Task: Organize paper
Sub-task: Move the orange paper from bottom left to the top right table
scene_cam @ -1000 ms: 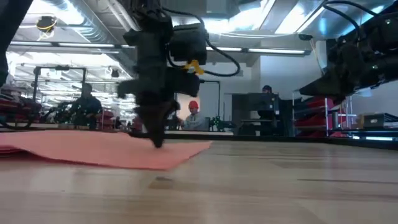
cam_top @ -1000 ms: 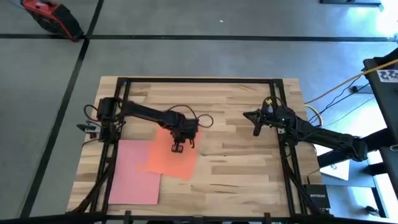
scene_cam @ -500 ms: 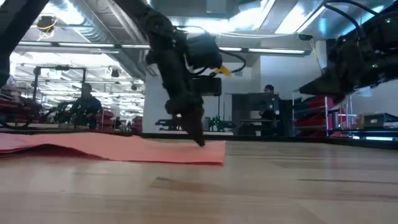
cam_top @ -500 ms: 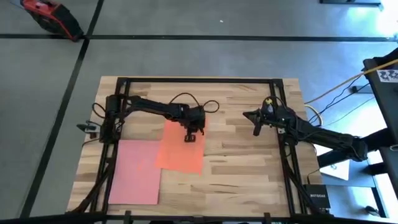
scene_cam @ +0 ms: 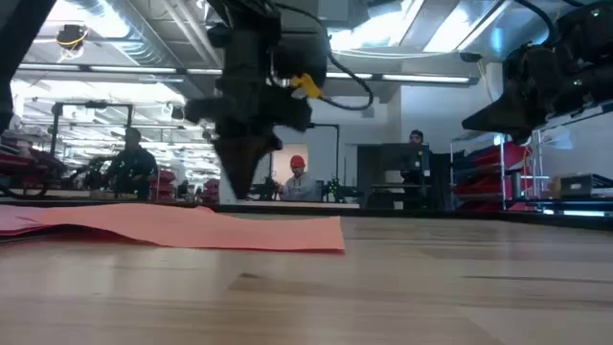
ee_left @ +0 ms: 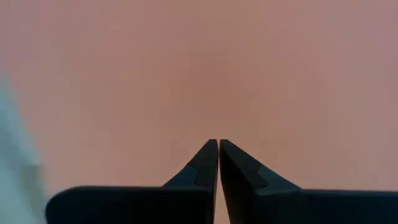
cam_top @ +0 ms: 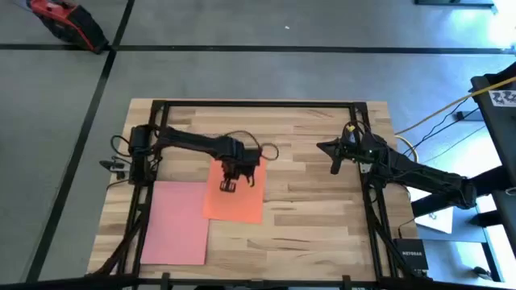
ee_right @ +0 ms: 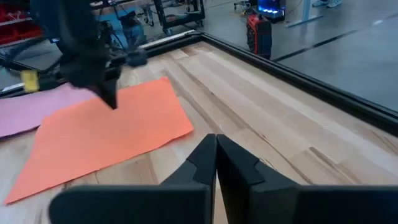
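Observation:
An orange sheet of paper (cam_top: 235, 193) lies flat near the table's middle, also visible in the right wrist view (ee_right: 106, 134) and the low view (scene_cam: 201, 230). A pink sheet (cam_top: 173, 223) lies flat to its left, their edges meeting. My left gripper (cam_top: 229, 185) is shut and points down over the orange sheet's far part. In the low view its tip (scene_cam: 238, 195) hangs a little above the paper. The orange sheet (ee_left: 249, 74) fills the left wrist view. My right gripper (cam_top: 333, 163) is shut and waits raised over bare wood at the right (ee_right: 216, 142).
A black metal frame (cam_top: 258, 104) runs along the table's far edge and down both sides. Bare wood (cam_top: 314, 217) spreads right of the orange sheet. People (scene_cam: 297, 177) and shelving stand in the room beyond the far edge.
My left gripper, staying shut, dragged the orange sheet toward the right and far edges. The sheet turned square beside the pink one. The gripper then rose off the paper and came back toward the left and near side. The orange sheet has since stayed put.

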